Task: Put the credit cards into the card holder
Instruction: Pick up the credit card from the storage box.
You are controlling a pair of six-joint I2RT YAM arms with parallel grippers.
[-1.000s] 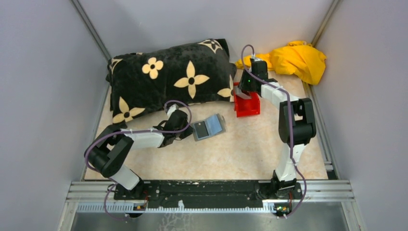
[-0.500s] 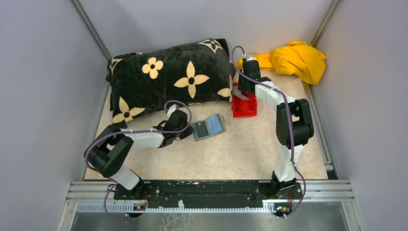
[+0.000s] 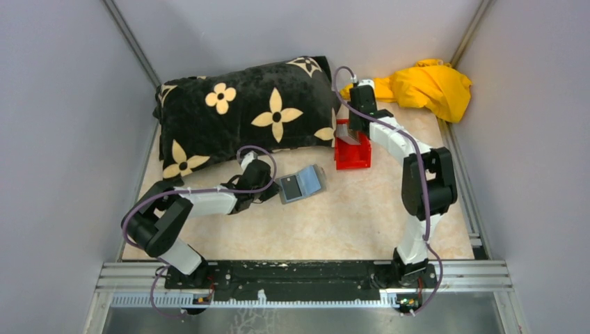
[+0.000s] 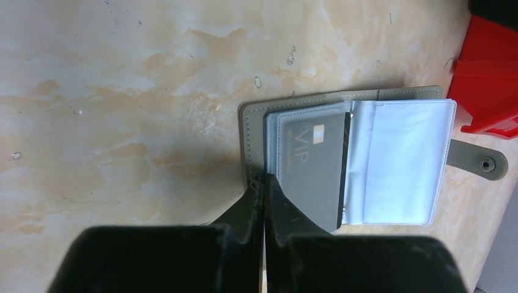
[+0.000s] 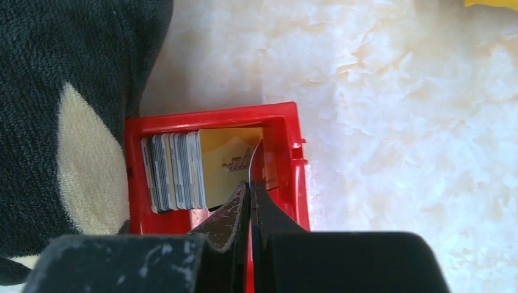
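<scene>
Credit cards (image 5: 174,171) in red bin (image 5: 214,113) | right fingers (image 5: 229,213) now closed

Grey walls (image 3: 62,104), beige marbled tabletop (image 3: 348,223), flowered black pillow (image 3: 243,115), yellow cloth (image 3: 431,87).

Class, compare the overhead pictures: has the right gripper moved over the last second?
Yes. The right gripper has shifted left, away from the yellow cloth and toward the black pillow, over the red bin.

The left arm (image 3: 209,202) lies low, elbow folded back and forearm stretched to the right, with the left gripper (image 4: 264,183) pinched tight. The right arm (image 3: 424,182) reaches far forward with its wrist tipped down, and the right gripper (image 5: 251,178) has its fingers pressed together.
</scene>
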